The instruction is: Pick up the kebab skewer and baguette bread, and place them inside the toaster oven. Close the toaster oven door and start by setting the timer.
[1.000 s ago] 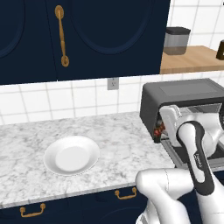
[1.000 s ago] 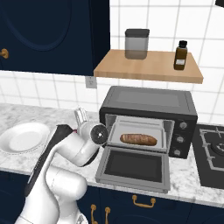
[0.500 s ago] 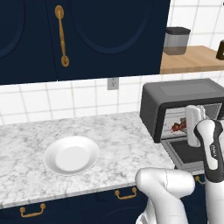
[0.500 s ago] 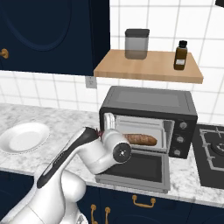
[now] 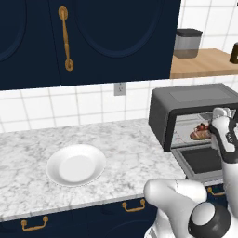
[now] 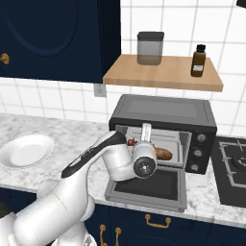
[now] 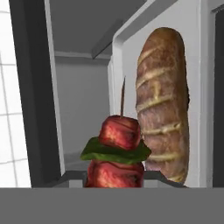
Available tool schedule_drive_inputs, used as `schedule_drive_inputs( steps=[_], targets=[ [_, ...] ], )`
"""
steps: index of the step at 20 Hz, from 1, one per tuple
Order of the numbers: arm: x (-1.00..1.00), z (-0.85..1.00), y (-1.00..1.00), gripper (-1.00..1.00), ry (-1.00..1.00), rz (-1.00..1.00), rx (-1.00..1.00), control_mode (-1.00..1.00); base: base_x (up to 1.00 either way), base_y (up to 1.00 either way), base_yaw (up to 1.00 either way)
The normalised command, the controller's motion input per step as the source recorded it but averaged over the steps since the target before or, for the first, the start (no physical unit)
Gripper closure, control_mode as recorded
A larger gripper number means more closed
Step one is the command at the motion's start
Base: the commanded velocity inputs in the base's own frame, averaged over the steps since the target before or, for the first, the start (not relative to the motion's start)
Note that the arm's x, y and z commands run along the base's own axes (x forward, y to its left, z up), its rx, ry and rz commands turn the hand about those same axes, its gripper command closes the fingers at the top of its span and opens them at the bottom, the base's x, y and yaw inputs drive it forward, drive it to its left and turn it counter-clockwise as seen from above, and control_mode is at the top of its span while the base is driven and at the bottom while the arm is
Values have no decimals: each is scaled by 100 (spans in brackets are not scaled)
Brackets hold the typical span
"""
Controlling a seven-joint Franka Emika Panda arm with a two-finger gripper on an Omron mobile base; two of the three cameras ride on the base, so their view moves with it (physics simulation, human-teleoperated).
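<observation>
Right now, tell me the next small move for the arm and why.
Probably ease the gripper a little deeper into the toaster oven and lower it, then let go. The skewer is held at the oven mouth, not yet resting on the tray, beside the bread already lying inside. The door hangs open, so closing comes afterwards.

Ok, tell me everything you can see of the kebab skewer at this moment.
The kebab skewer is a thin dark stick threaded with glossy red-brown meat chunks and a green leafy slice between them, its pointed tip sticking out beyond the top chunk. It sits right in front of the hand camera at the mouth of the open toaster oven, next to the baguette bread already inside. Whether it touches the loaf can't be told.
</observation>
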Motion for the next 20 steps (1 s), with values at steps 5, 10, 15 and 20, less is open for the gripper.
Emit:
schedule_drive_inputs(
  steps=[5, 10, 15, 20],
  targets=[
    [45, -22, -58, 100, 2, -24, -2, -100, 0, 0, 0],
    [46, -17, -39, 100, 11, -14, -1, -100, 0, 0, 0],
    [25, -8, -12, 100, 13, 0, 0, -100, 0, 0, 0],
    [0, -1, -26, 100, 9, 6, 0, -100, 0, 0, 0]
  ],
)
